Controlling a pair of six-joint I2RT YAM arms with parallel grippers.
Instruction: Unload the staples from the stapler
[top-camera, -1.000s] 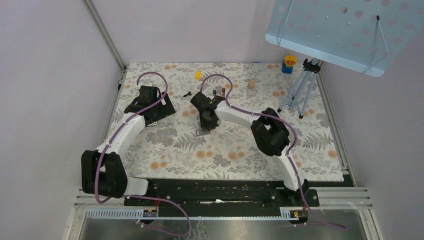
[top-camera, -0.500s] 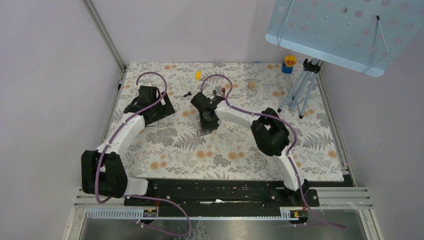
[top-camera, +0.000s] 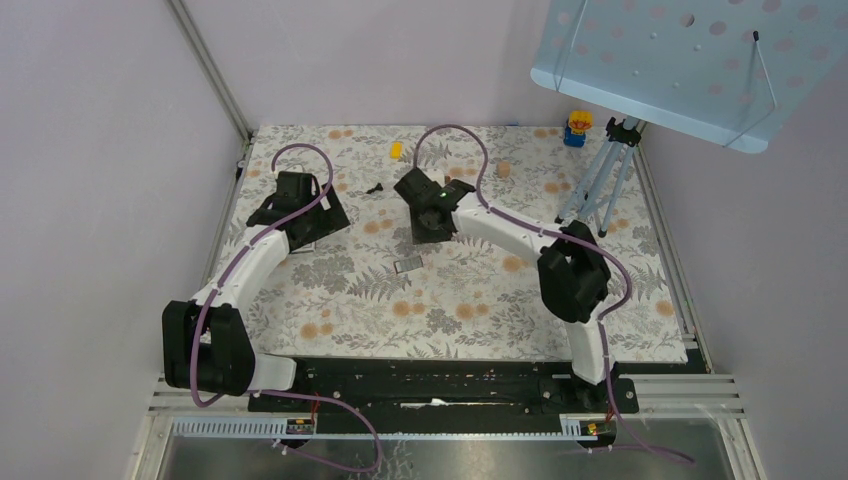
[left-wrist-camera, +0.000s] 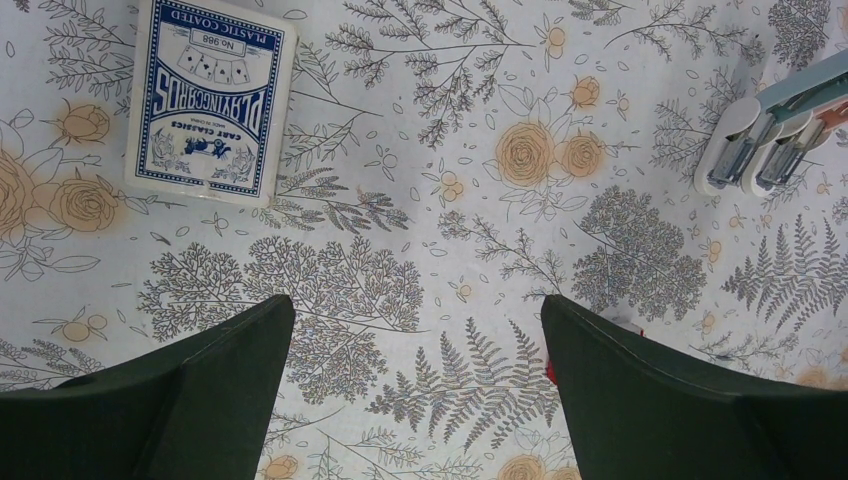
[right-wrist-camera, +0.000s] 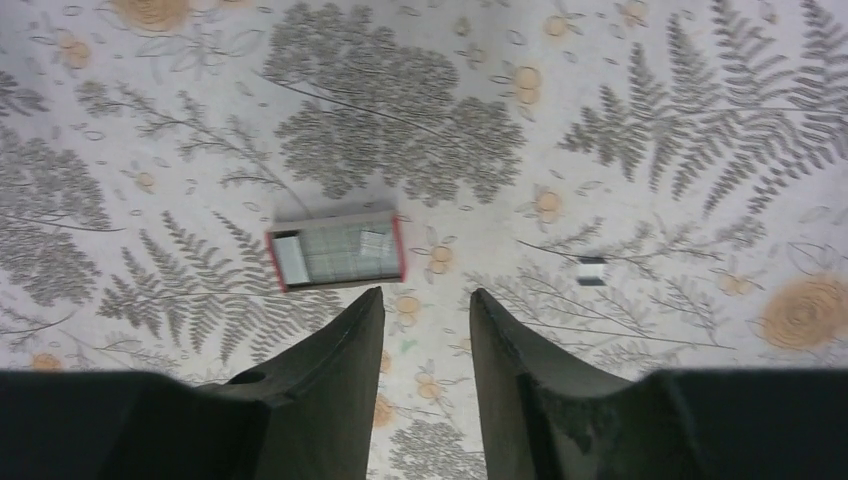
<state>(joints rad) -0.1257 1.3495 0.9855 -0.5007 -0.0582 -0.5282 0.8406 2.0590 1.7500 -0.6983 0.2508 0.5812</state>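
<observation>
The left arm (top-camera: 250, 262) and right arm (top-camera: 500, 228) share one build: smooth white tubular links between bulky black joint housings, each on a black base bolted to a black rail (top-camera: 430, 385). A purple cable (top-camera: 300, 146) loops along each arm, pinned at intervals by small pale ties, and a green light (top-camera: 441, 196) glows on the right wrist's black block. The left gripper (left-wrist-camera: 415, 300) has broad, matte, near-black wedge fingers (left-wrist-camera: 160, 400), while the right gripper (right-wrist-camera: 427, 292) has dark grey fingers (right-wrist-camera: 320, 390) that taper to blunt tips, one with a small round hole near its root.
</observation>
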